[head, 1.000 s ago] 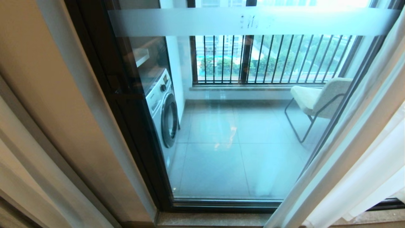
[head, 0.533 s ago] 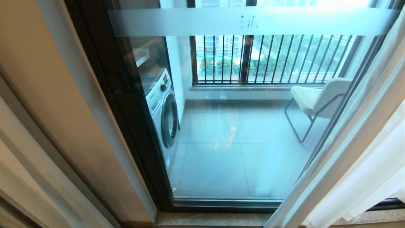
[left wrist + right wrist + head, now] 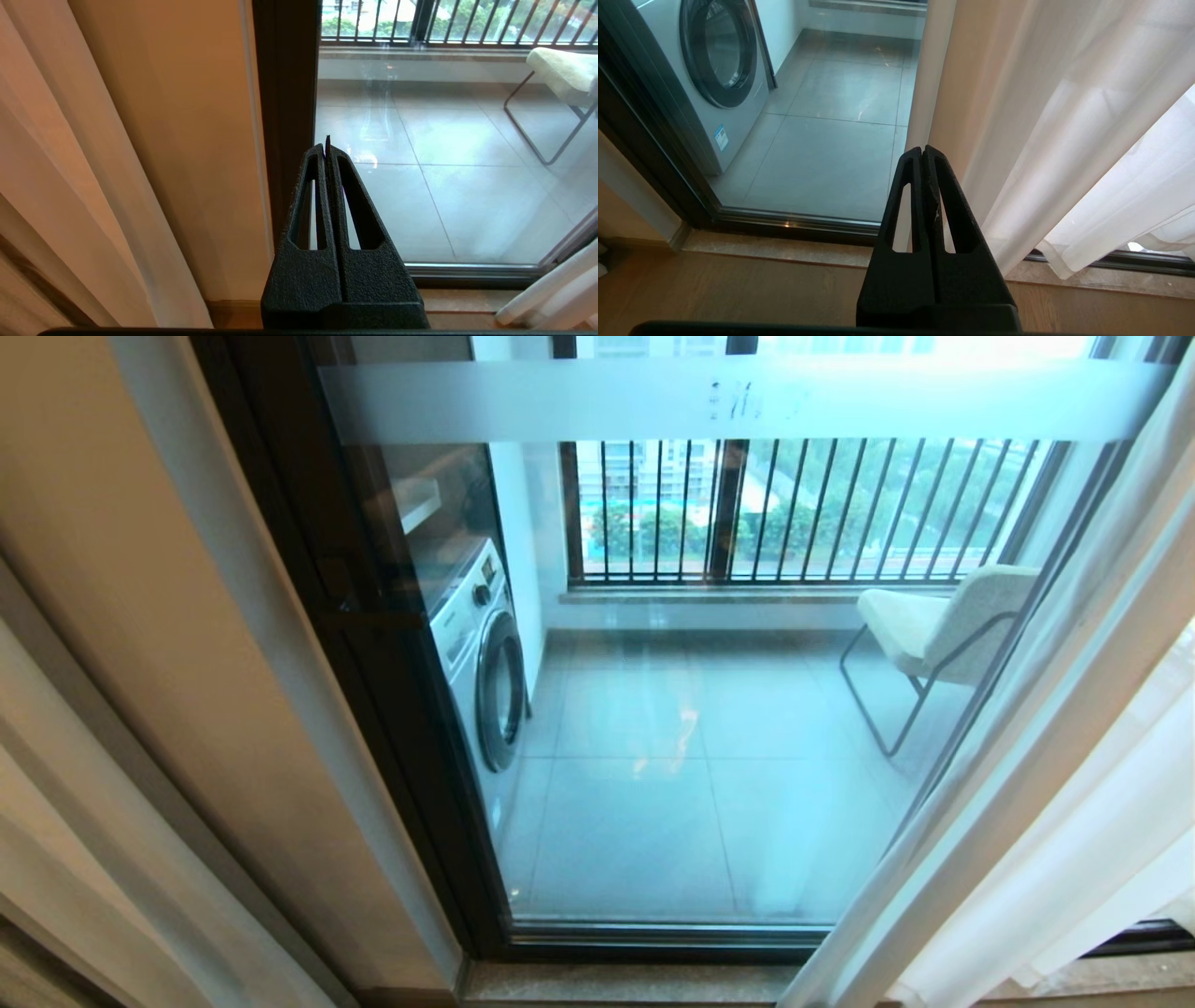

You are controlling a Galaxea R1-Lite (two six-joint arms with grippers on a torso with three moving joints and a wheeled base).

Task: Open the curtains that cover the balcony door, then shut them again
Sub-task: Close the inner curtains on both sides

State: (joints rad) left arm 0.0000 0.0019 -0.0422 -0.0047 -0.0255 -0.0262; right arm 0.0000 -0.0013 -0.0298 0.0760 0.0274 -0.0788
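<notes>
washing machine (image 3: 481, 663): far from the hand, at balcony's left wall | chair (image 3: 938, 630): white seat, dark frame, opposite side, well apart | railing (image 3: 794, 509): black bars, farthest off | tiled floor (image 3: 672, 784): grey, between them

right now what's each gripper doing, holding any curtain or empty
Left gripper: closed, holding nothing, pointed at the balcony door.
Right gripper: closed, holding nothing, beside the sheer curtain.
</notes>
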